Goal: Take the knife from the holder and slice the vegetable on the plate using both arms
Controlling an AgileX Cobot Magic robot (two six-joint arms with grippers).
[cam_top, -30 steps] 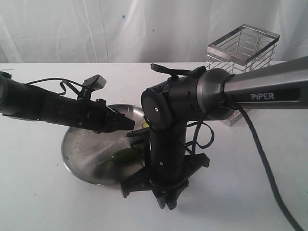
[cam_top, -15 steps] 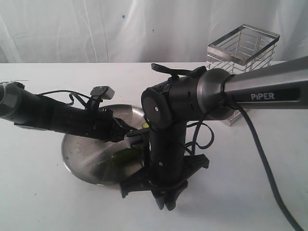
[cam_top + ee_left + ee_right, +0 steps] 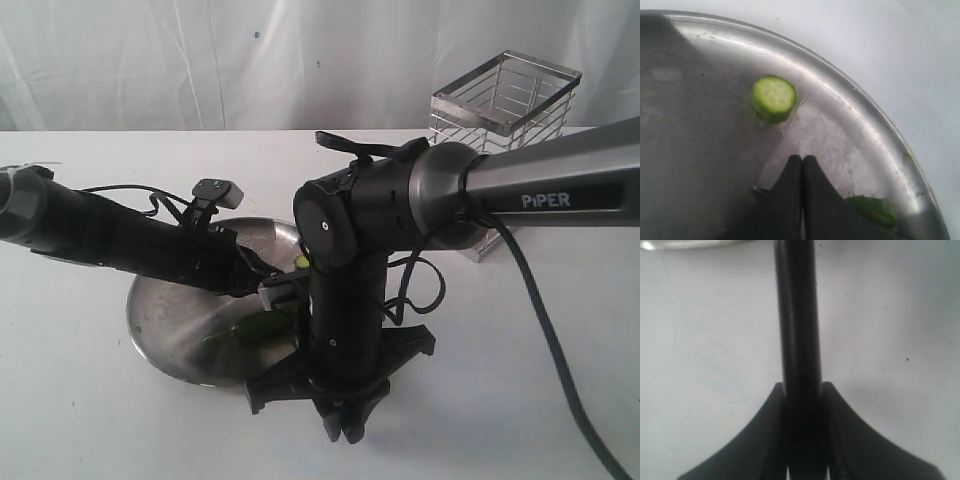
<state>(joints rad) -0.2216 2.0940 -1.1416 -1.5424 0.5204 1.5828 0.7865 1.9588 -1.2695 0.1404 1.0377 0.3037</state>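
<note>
Stainless plate [image 3: 160, 330]: sits on white table [image 3: 80, 420], centre-left in ext. view. You've got both arms over or beside it.

Vegetable [image 3: 262, 326]: cucumber, lying on plate, mostly in view below the left arm in ext. view, right end hidden behind the right arm. Left wrist view shows a green piece beside the fingertips near the rim; can't tell if it touches them.

Cut round [image 3: 773, 98]: one pale-centred slice, flat on plate, apart from the main piece. So at least one cut is done.

Knife [image 3: 797, 315]: out of holder [image 3: 505, 150]; holder stands at back right, well apart from plate, no knife visible in it. Black handle runs straight up the right wrist view over bare table; blade not visible in any view.

Right gripper [image 3: 804, 390]: fingers pinching the knife handle from both sides.

Left gripper [image 3: 802, 165]: fingertips pressed together, nothing between them, low over plate close to cucumber.

Status, your call: fetch step done, slicing under way. Left to do, judging by the remaining green body: more cuts. Can't tell how many.
</note>
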